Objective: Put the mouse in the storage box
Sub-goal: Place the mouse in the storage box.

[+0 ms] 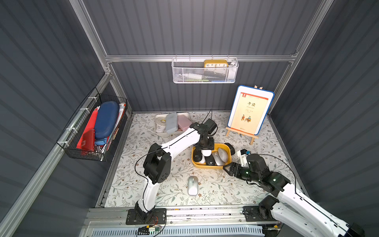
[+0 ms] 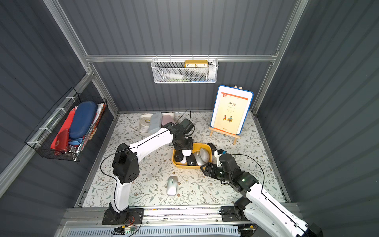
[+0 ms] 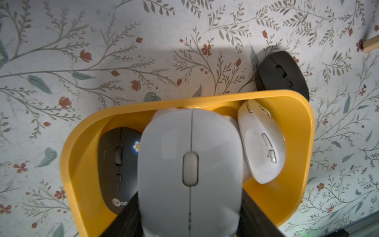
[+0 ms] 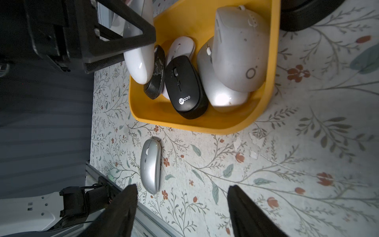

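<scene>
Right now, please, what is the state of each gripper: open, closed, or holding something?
Left gripper: closed on a white mouse, over the box.
Right gripper: open, holding nothing.

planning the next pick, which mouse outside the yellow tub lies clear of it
The flat silver mouse, alone on the open floral mat. The other outside one, the black mouse, sits close beside a far corner of the shallow yellow plastic tub.

Storage box (image 1: 207, 166) crowded w/ mice — free rm round silver mouse (image 1: 192, 185).
</scene>
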`<state>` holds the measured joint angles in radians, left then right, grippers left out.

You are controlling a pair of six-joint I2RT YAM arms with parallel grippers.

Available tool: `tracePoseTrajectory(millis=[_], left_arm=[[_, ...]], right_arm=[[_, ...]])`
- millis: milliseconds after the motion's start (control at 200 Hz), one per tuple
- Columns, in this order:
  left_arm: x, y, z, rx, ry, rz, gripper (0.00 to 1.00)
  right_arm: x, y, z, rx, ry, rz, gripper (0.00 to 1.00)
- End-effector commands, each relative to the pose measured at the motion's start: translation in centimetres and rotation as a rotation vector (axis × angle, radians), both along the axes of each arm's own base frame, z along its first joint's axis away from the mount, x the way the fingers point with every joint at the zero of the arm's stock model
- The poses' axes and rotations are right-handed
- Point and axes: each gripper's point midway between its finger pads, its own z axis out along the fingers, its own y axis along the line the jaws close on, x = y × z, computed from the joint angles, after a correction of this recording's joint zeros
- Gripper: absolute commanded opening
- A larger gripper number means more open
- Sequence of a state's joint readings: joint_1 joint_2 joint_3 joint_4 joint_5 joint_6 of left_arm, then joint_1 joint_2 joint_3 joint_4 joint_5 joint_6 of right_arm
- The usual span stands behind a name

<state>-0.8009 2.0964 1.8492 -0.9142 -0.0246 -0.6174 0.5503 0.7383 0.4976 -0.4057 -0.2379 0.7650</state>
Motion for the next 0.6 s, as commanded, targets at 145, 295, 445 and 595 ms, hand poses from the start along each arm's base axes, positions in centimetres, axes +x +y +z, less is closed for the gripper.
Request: tracePoseTrajectory(millis=[145, 295, 445, 595], left_arm=[[-0.8, -0.6, -1.2, -0.004, 0.036, -0.037, 0.51], [-1.1, -0.3, -1.9, 0.013, 0.053, -0.038, 0.56], [-1.5, 0.1, -2.9, 0.052, 0.078, -0.046, 0.59], [-2.0, 0.3, -3.7, 0.084, 0.106, -0.056, 0.62]], right_arm=[[0.2, -0.6, 0.5, -0.037, -0.018, -0.012, 0.74], [0.1, -0.7, 0.2, -0.040, -0.014, -0.013, 0.74], [0.2, -0.7, 0.6, -0.036, -0.025, -0.015, 0.74], [0.0, -0.7, 0.2, -0.038, -0.018, -0.012, 0.74]])
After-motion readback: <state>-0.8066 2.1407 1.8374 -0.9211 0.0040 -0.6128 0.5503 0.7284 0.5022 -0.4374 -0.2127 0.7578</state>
